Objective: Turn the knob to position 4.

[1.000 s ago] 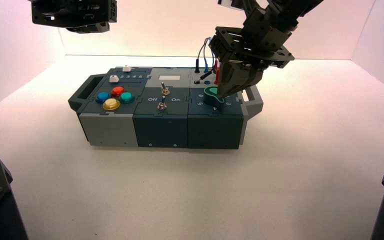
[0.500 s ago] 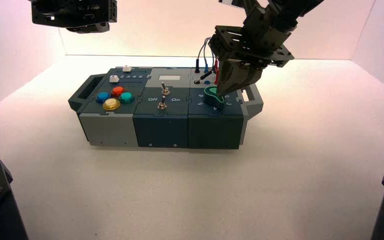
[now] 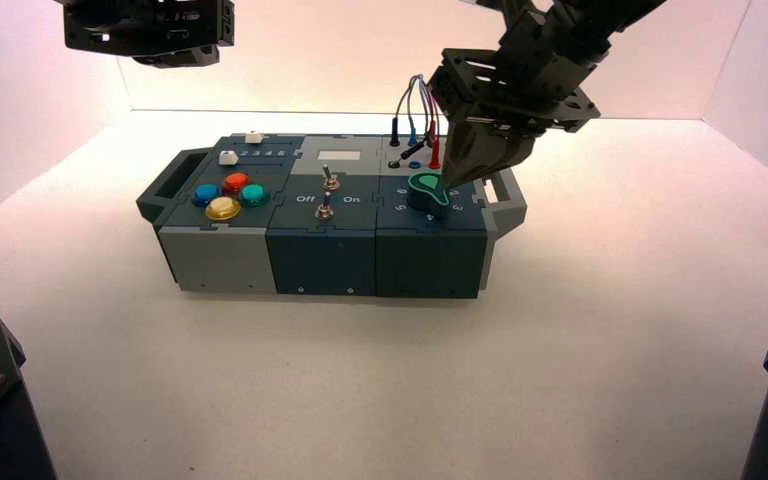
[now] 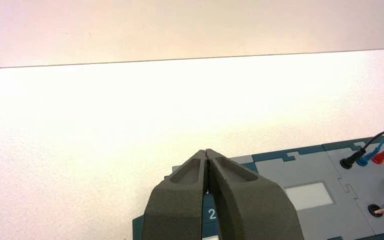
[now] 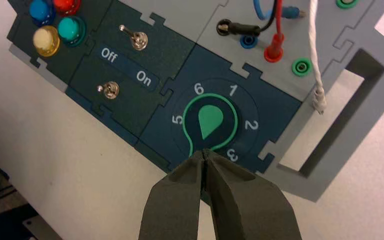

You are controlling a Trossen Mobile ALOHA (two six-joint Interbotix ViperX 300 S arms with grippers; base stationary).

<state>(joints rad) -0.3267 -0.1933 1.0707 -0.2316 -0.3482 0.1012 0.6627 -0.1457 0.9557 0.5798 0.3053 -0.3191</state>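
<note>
- Worktop (image 3: 560, 330), pale and plain, carries the box (image 3: 325, 215), which stands lengthwise across the high view
- Front row of the box, left to right: four round push buttons (image 3: 228, 194) in blue, red, teal and yellow, two small metal toggle switches (image 5: 125, 62) by the words "Off" and "On", then the knob (image 5: 210, 121) on the dark blue panel at the box's right end
- Knob is green and teardrop-shaped, ringed by white digits 6, 1, 2, 3 and 5; its tip points at the gap between 5 and 3, where the right gripper hides the digit
- Right gripper (image 5: 205, 152) hangs above the knob's right edge, fingers pressed together, holding nothing, apart from the knob
- Behind the knob, red, black and blue wires (image 3: 415, 120) are plugged into the grey panel
- Left gripper (image 4: 206, 151) is raised well above the box's far left end, fingers closed on nothing
</note>
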